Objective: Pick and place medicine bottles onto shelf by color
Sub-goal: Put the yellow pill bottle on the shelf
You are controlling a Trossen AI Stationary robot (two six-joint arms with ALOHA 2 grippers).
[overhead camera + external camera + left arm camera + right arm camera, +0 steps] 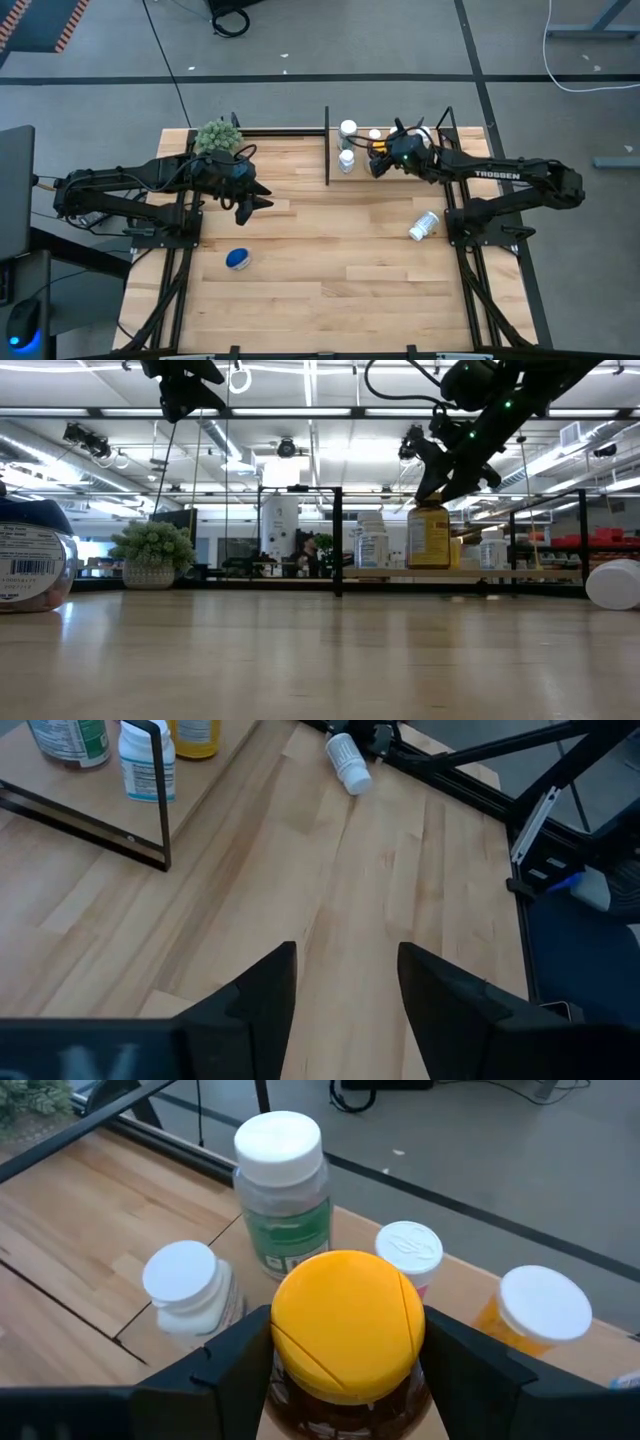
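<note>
Blue-lidded bottle [238, 259] and white bottle [424, 225] lie unplaced on the table [320, 300] — left gripper [252, 203] open, empty — right gripper [345, 1365] straddles the amber bottle [345, 1330] on the shelf [335, 180], grip uncertain, among five placed bottles

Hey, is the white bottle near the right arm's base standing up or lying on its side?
Lying on its side. The white bottle stretches lengthwise across the table, cap toward the camera in the low view.
</note>
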